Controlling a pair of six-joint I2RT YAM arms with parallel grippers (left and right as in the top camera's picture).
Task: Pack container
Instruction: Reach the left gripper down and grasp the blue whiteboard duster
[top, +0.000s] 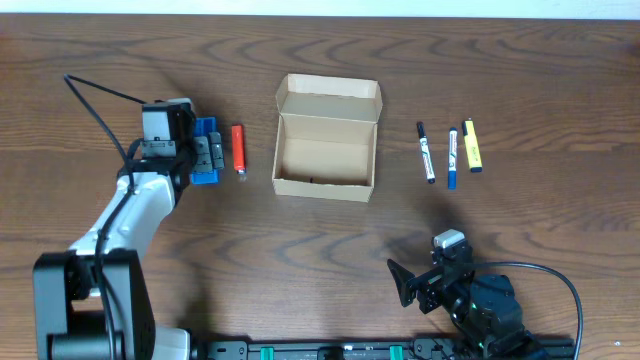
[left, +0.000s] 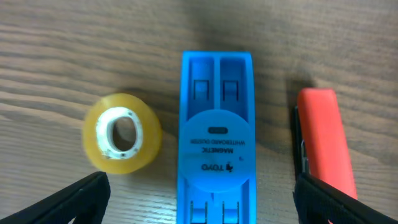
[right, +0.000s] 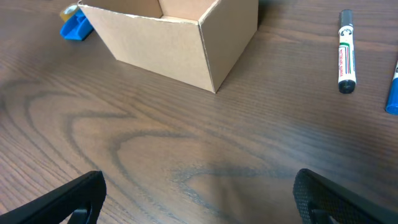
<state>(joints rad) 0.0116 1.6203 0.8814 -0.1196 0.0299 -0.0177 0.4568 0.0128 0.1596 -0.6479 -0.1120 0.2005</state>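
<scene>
The container, a tan cardboard box (top: 322, 190), stands open in the middle of the table with its flap lid tilted back; it also shows in the right wrist view (right: 168, 37). My left gripper (top: 208, 155) is open and straddles a blue whiteboard duster (left: 216, 143); its fingers (left: 202, 199) are apart on either side. A yellow tape roll (left: 122, 132) lies left of the duster and a red stapler (left: 324, 143) right of it. My right gripper (top: 410, 285) is open and empty near the front edge (right: 202, 199).
Right of the box lie a black-and-white marker (top: 426, 152), a blue marker (top: 452, 158) and a yellow highlighter (top: 472, 146). The red stapler (top: 239, 148) lies between the duster and the box.
</scene>
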